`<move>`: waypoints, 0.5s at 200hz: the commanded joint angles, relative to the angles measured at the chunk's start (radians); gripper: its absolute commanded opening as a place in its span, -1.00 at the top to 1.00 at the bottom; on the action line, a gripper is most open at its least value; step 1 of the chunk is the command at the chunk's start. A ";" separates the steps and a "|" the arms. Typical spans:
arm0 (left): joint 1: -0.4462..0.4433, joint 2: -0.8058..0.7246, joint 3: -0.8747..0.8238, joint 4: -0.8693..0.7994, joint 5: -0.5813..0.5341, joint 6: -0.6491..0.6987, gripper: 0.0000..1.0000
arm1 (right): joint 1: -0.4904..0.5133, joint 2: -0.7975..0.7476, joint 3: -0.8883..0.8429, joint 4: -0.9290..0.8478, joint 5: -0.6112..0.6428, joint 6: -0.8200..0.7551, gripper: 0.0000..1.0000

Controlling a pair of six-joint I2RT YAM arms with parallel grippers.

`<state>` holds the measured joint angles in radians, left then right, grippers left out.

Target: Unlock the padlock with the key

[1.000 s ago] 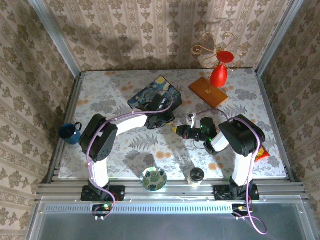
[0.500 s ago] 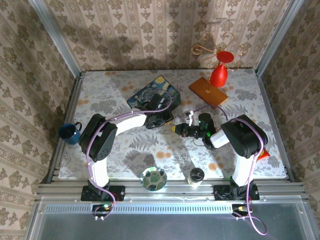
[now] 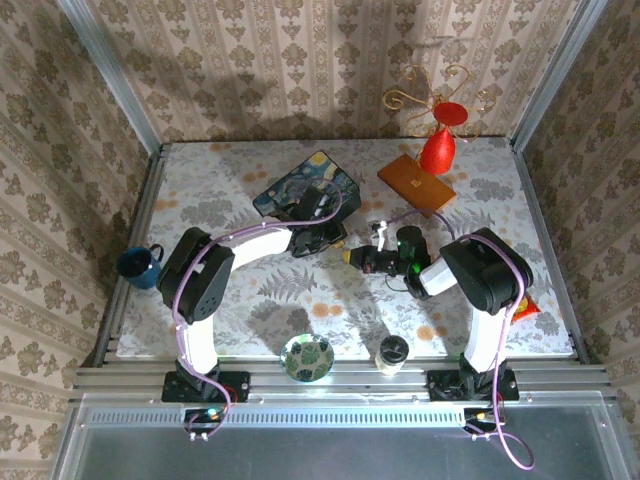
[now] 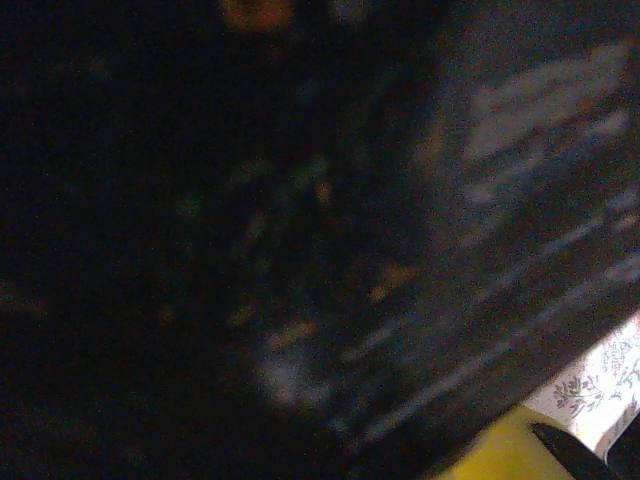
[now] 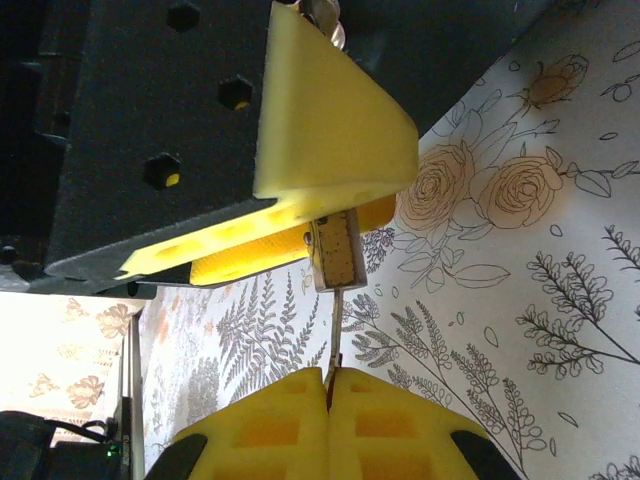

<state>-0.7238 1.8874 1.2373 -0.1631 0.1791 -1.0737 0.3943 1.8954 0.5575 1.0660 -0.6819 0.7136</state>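
Padlock [image 5: 335, 255], one, gripped by left tool [image 5: 322, 215], one key [image 5: 334, 330] pinched in closed right tool [image 5: 327, 385], tip meeting padlock

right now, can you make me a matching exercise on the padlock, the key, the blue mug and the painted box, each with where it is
Things:
1. padlock
2. key
3. blue mug
4. painted box

Places:
a. at the left edge of the table
b. pinched in the shut right gripper
c. on the far half of the table, just beyond the left arm's wrist
d. between the yellow fingers of the left gripper

Pairs: 1-d, 2-b, 3-a, 4-c
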 commanded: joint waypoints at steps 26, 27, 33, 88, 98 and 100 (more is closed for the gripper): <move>-0.032 -0.036 0.004 -0.017 0.129 -0.008 1.00 | 0.035 0.014 0.045 0.173 0.125 -0.053 1.00; -0.032 -0.036 0.004 -0.018 0.129 -0.008 1.00 | 0.035 0.013 0.045 0.172 0.127 -0.057 1.00; -0.032 -0.037 0.003 -0.018 0.131 -0.008 1.00 | 0.037 0.008 0.043 0.164 0.134 -0.072 1.00; -0.022 -0.042 0.003 -0.024 0.164 -0.008 1.00 | 0.052 -0.082 0.055 -0.038 0.182 -0.316 1.00; -0.023 -0.043 0.006 -0.026 0.165 -0.005 1.00 | 0.054 -0.087 0.056 -0.047 0.188 -0.344 1.00; -0.022 -0.043 0.005 -0.026 0.165 -0.004 1.00 | 0.054 -0.086 0.056 -0.047 0.188 -0.350 1.00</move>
<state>-0.7162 1.8874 1.2373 -0.1665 0.1879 -1.0740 0.4389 1.8606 0.5575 0.9955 -0.5762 0.5106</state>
